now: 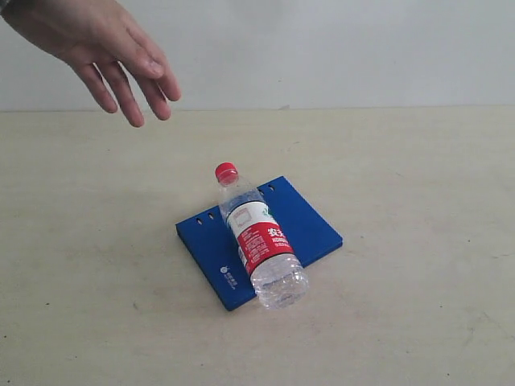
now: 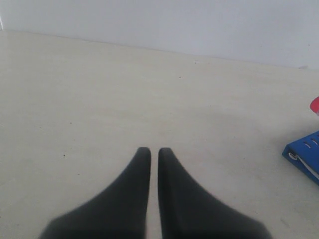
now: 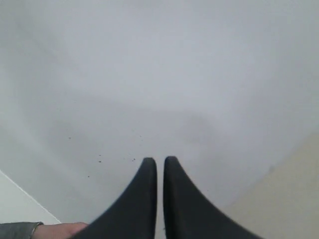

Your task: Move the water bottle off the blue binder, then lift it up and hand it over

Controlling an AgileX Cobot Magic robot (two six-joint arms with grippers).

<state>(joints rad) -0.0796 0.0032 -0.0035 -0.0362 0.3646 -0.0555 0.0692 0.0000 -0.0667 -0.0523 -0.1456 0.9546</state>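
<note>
The bottle (image 1: 259,240) lay on its side across the binder (image 1: 310,229), its base overhanging one edge. I judged nothing done: push-off, lift and handover all remained. My left gripper (image 2: 154,152) and right gripper (image 3: 160,162) were clenched on nothing, away from it. A hand (image 1: 113,48) hovered beyond.

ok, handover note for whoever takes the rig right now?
Left gripper: shut, empty, over the table.
Right gripper: shut, empty, facing the wall.
Water bottle: on its side across the blue binder, base overhanging the near edge.
Person's hand: open, above the table's far left.
Done: nothing.
Left: move bottle off binder, lift, hand over.
</note>
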